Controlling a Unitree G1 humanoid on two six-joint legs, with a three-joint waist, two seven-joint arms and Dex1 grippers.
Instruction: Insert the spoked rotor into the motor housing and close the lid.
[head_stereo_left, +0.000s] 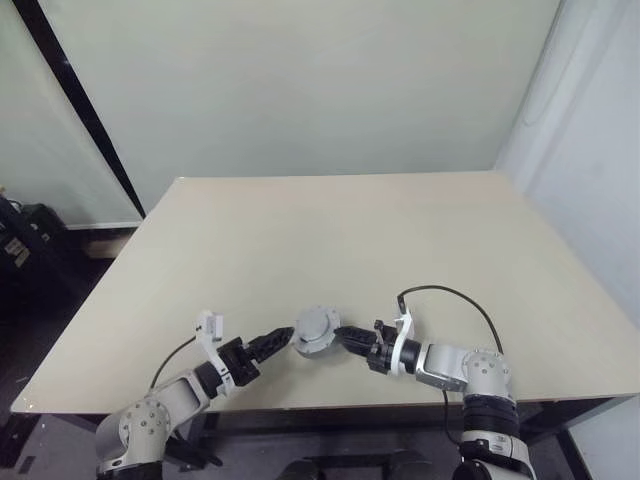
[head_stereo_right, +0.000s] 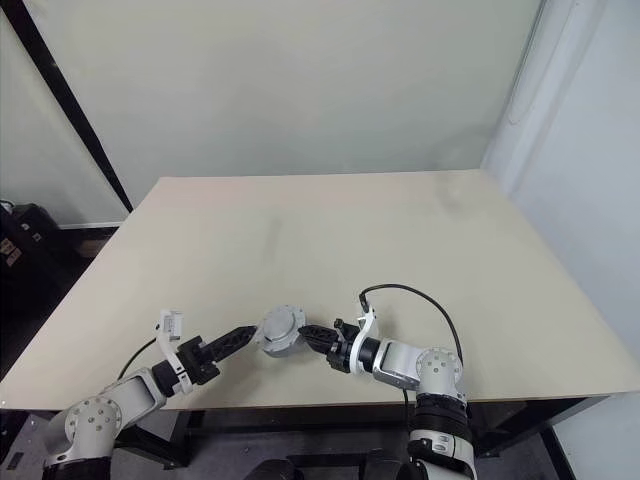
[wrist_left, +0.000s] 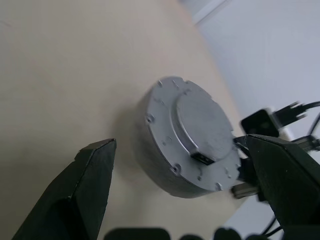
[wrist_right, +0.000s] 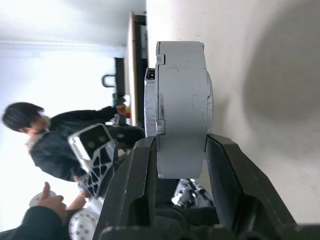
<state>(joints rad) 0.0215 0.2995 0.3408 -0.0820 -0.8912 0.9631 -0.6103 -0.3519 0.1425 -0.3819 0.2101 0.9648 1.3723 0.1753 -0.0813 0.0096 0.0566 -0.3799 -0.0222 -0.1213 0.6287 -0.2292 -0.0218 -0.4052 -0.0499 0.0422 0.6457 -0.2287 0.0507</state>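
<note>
I see the fingers (wrist_right: 227, 172) of my right gripper (wrist_right: 181, 162) closed on the rim of the closed motor housing (wrist_right: 181, 107), one finger on each flat face, so the grey round body is pinched between them. The lid (wrist_left: 202, 125) is already seated on the housing, with small screws around its edge and a small dark connector slot near the rim. The housing is held tilted, its lid face turned up and toward the far edge of the surface (head_stereo_left: 330, 230), and it sits just above the near edge, about in the middle of it. The left gripper (head_stereo_left: 284, 340) is just beside the housing on its left side; its fingers (wrist_left: 90, 185) are spread wide and hold nothing, and the housing is between them but apart from both. In the right wrist view I see a person in a dark jacket (wrist_right: 47, 145) beyond the surface.
</note>
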